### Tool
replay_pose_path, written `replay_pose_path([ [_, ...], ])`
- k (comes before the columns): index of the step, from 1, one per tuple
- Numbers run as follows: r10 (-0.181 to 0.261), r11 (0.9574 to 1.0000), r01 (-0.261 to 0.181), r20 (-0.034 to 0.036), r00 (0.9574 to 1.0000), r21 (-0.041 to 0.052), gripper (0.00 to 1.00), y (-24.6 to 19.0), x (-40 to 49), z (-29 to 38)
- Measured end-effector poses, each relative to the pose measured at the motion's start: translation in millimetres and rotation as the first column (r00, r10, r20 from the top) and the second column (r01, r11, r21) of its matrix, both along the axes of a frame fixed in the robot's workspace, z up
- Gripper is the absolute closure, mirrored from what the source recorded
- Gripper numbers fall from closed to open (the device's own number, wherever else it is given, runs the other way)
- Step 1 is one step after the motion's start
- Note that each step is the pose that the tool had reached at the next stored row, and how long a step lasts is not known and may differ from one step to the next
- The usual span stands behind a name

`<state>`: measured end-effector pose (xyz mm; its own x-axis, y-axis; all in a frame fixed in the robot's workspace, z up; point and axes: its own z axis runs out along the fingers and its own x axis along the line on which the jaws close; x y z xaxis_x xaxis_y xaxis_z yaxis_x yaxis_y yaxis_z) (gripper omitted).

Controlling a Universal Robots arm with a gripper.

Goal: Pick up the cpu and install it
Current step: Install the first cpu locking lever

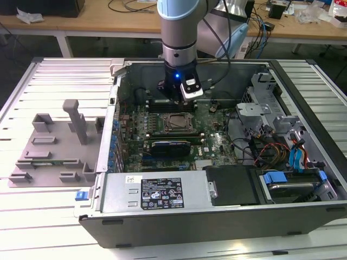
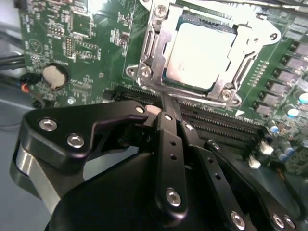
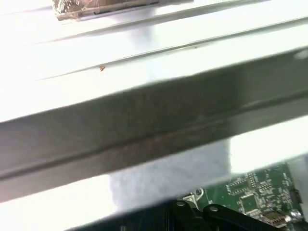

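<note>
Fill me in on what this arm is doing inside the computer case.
A single robot arm reaches down into an open computer case, its gripper hanging over the motherboard beside the CPU socket. The cpu is already lying in the socket frame, silver top up. In the second wrist view the gripper's fingers are drawn together just short of the frame's edge, with nothing between them. A grey parts fixture sits on the table at the exterior view's left.

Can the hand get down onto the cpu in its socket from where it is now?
Probably yes. In the second wrist view the cpu lies bare in the socket frame, nothing over its top, and the hand sits just beside the frame's edge.
</note>
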<state>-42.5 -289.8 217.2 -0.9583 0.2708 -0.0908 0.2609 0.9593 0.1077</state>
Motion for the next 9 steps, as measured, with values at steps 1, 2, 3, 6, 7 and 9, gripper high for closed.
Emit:
replay_pose_path([
  [1,0.0,1.0,0.0,0.0,1.0,0.0,0.89,0.0,0.0,4.3],
  [2,0.0,1.0,0.0,0.0,1.0,0.0,0.89,0.0,0.0,8.2],
  [3,0.0,1.0,0.0,-0.0001,1.0,-0.0001,0.89,0.0,0.0,10.4],
  [6,0.0,1.0,0.0,0.0,1.0,0.0,0.89,0.0,0.0,12.2],
  [7,0.0,1.0,0.0,-0.0006,1.0,-0.0008,0.89,0.0,0.0,12.3],
  [9,0.0,1.0,0.0,-0.0051,1.0,-0.0047,0.89,-0.8,0.0,12.3],
])
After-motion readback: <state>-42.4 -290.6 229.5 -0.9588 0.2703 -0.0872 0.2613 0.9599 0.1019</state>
